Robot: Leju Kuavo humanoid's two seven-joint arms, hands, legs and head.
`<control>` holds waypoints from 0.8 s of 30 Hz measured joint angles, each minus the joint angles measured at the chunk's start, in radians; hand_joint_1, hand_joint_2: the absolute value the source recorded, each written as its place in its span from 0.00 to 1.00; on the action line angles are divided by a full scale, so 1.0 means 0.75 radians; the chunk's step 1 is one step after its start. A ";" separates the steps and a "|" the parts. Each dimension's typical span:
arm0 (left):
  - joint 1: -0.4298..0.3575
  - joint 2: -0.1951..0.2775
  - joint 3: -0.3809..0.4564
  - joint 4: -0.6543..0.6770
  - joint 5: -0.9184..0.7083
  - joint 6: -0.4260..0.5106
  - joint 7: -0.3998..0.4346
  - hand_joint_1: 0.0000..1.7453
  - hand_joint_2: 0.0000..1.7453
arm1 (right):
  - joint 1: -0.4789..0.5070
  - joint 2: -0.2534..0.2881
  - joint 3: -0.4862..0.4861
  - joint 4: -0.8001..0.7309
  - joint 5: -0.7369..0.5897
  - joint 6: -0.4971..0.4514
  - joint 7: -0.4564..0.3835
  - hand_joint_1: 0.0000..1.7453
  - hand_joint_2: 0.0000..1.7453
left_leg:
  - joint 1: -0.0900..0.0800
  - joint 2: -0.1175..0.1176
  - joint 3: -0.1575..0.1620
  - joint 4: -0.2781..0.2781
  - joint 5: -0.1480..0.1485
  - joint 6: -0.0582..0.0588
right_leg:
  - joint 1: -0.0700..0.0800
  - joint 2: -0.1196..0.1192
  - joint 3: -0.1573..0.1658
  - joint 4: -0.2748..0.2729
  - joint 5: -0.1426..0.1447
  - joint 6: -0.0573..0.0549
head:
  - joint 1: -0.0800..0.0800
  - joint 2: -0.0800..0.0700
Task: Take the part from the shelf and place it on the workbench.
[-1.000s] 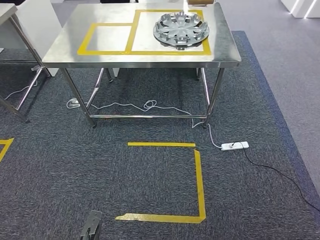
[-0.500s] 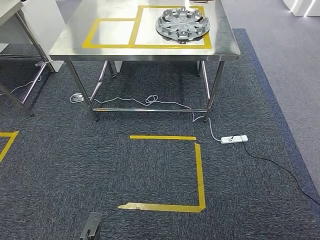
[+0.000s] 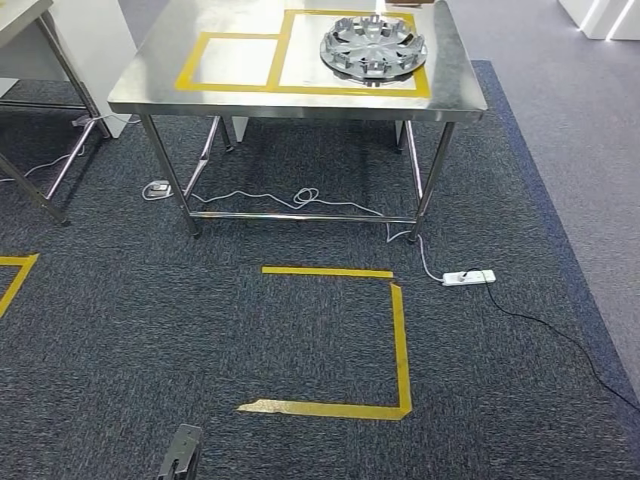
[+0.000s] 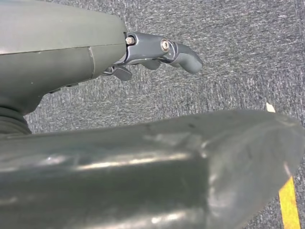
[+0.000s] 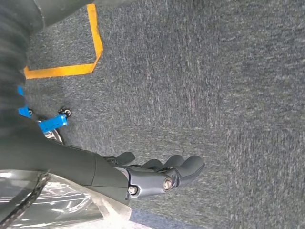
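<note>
The silver wheel-cover part (image 3: 374, 48) lies on the workbench (image 3: 226, 90) inside the larger yellow-taped square (image 3: 290, 50). The left hand (image 4: 158, 50) and right hand (image 5: 162, 174) hang empty, fingers loosely extended. No writing is legible.

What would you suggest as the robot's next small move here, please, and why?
Probably to turn away and head off for another part, though no shelf is in view. A silver wheel cover already lies inside the larger yellow taped square on the steel workbench, apart from both arms. The left hand and right hand hang over the carpet and hold nothing.
</note>
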 joint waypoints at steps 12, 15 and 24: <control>0.000 0.000 0.000 0.000 0.000 0.000 -0.004 0.00 0.00 | 0.000 0.000 0.000 0.000 0.000 0.000 0.000 0.00 1.00 | 0.001 0.000 -0.005 0.000 0.002 -0.003 | 0.000 0.000 -0.008 0.003 0.000 0.000 | 0.000 0.000; 0.000 0.000 0.000 0.000 0.000 0.001 -0.004 0.00 0.00 | 0.000 0.000 0.000 0.000 -0.003 0.001 0.000 0.00 1.00 | 0.001 0.000 -0.006 0.000 0.003 -0.004 | 0.000 0.000 -0.009 0.004 0.000 0.000 | 0.000 0.000; 0.001 0.001 0.000 0.000 -0.001 0.003 -0.005 0.00 0.00 | 0.000 0.000 -0.001 0.000 -0.028 0.018 -0.002 0.00 1.00 | -0.004 0.000 -0.011 0.006 0.004 -0.002 | -0.004 0.000 -0.012 0.004 0.005 0.005 | -0.001 0.000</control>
